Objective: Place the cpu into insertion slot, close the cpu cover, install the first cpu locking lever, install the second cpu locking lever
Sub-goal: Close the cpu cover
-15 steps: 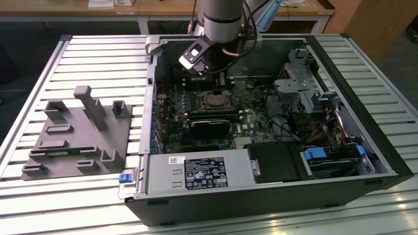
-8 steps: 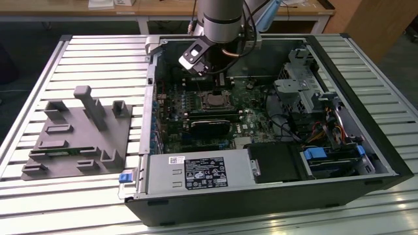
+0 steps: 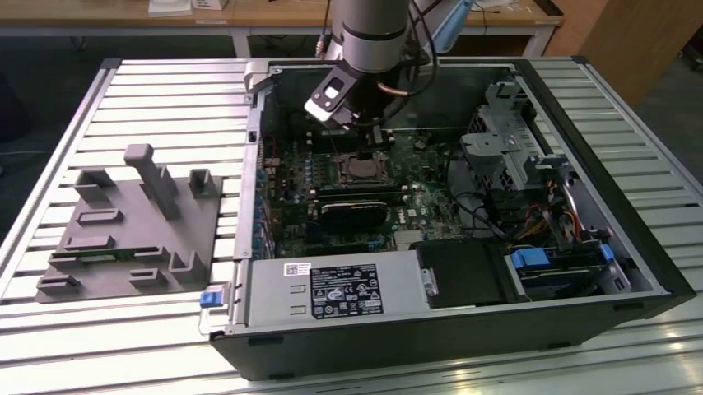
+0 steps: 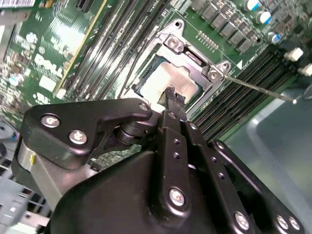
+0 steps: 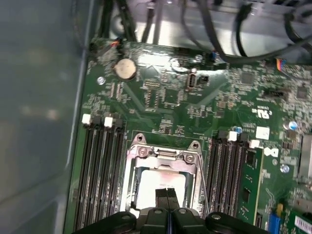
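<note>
Second wrist view: gripper point(image 4: 174, 96), black fingers pressed together, holding nothing, tips over the cpu point(image 4: 166, 78). Square dull-silver chip lies flat, face up, in the insertion slot point(image 4: 141, 81), framed by the thin metal cpu cover point(image 4: 194, 57); exterior view: 6 o'clock from the arm point(image 3: 371, 33).

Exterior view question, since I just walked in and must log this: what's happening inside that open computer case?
The arm's gripper, fingertips shut and empty, hangs over the cpu, which sits in the insertion slot on the green board. The cpu cover lies flat around it. One thin lever juts out sideways.
</note>
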You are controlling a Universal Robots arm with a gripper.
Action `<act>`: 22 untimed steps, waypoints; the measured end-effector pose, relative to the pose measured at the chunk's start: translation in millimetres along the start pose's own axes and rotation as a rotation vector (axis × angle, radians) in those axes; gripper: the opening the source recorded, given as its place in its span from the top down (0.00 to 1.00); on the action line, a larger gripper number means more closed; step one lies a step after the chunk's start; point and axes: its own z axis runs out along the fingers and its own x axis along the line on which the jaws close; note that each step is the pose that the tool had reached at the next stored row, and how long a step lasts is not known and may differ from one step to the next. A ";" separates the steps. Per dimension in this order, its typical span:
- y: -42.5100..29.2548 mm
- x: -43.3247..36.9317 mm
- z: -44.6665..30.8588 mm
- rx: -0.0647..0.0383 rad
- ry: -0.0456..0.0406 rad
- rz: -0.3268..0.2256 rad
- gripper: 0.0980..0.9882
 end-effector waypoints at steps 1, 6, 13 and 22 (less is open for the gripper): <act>0.0 0.0 0.0 0.000 0.0005 -0.018 0.99; 0.0 0.0 0.3 0.000 0.0034 -0.109 0.99; 0.0 0.0 0.6 0.001 0.0076 -0.236 0.99; 0.0 0.0 0.9 0.001 0.0127 -0.400 0.99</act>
